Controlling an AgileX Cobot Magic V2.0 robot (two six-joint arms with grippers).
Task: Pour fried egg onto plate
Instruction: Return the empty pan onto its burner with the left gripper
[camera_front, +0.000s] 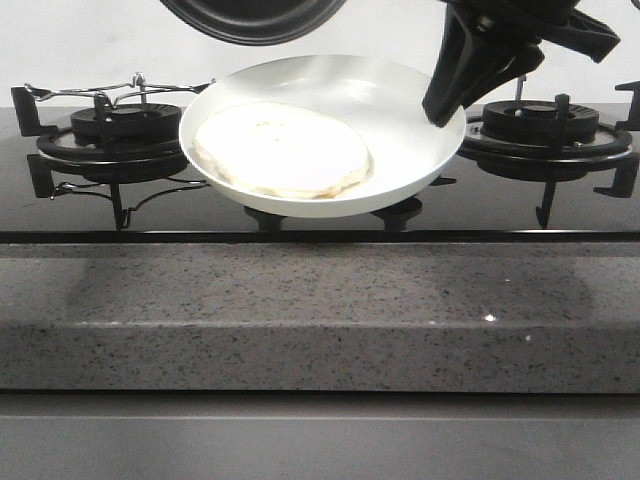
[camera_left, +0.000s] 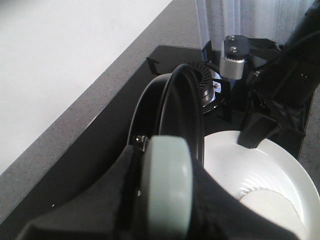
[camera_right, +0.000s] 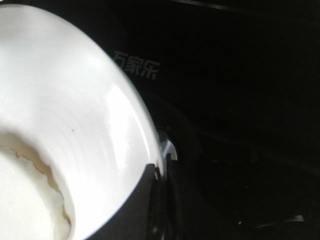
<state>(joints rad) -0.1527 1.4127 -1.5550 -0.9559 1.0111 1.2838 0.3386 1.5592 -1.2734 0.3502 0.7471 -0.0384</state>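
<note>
Fried egg (camera_front: 281, 150) on plate (camera_front: 400, 100), pinched by right gripper (camera_front: 447, 108) for catching; frying pan (camera_front: 250, 20) gripped overhead by left gripper (camera_left: 165, 200).

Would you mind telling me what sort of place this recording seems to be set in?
Most likely a kitchen cooking station: a black glass gas hob with burners and pan supports, set into a speckled stone countertop, with a fried egg lying on a white plate.
</note>
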